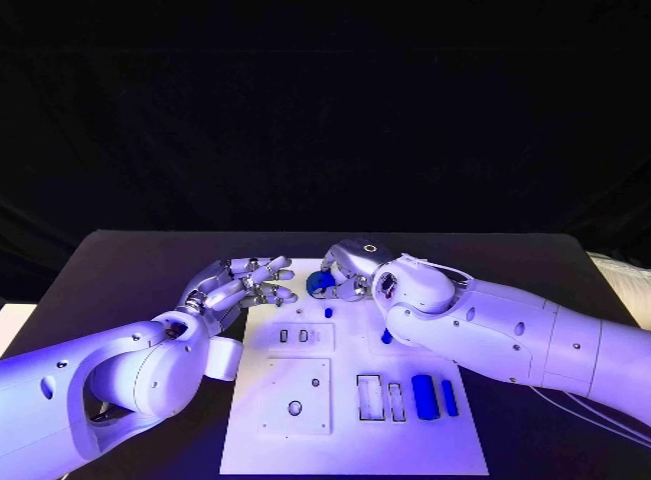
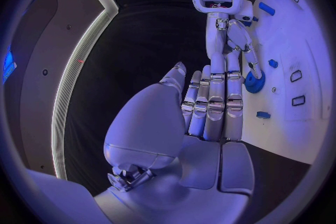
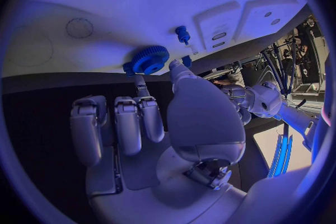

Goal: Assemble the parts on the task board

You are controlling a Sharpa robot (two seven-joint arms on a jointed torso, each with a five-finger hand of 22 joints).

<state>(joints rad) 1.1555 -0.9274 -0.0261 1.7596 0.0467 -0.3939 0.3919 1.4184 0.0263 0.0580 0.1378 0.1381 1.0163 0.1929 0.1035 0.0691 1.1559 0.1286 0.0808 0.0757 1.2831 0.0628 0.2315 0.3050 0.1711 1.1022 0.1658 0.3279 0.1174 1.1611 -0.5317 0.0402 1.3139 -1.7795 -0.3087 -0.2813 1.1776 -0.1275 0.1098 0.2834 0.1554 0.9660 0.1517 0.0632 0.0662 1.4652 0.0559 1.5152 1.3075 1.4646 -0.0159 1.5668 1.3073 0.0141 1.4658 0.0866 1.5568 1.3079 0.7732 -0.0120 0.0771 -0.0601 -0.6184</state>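
The white task board (image 1: 357,440) lies in the middle of the black counter (image 1: 123,262), its long side running away from the robot. Near its close end, two blue bars (image 1: 435,396) lie side by side, and just beside them are two narrow framed slots (image 1: 380,397); whether anything sits in those slots cannot be told. Further along, a square panel (image 1: 296,395) carries an oval hole, and a smaller panel (image 1: 304,336) beyond it has two short slots. A small blue peg (image 1: 328,312) stands on the board between that panel and the hands.

At the far end of the board the right hand (image 1: 351,268) reaches down with its fingers on a blue gear (image 1: 322,285). In the right wrist view the gear (image 3: 148,59) lies flat on the board near its edge, with a fingertip and the thumb touching its rim on either side, so the hand pinches it; the other fingers (image 3: 115,123) are curled back toward the palm. A short blue peg (image 3: 182,34) stands just beside the gear, and another small blue piece (image 3: 187,60) sits close to the thumb.

The left hand (image 1: 242,284) hovers at the board's left edge, near the gear but apart from it, fingers spread and loosely bent, holding nothing. In the left wrist view its fingers (image 2: 213,106) extend straight toward the right hand (image 2: 234,47) and the gear (image 2: 254,82).
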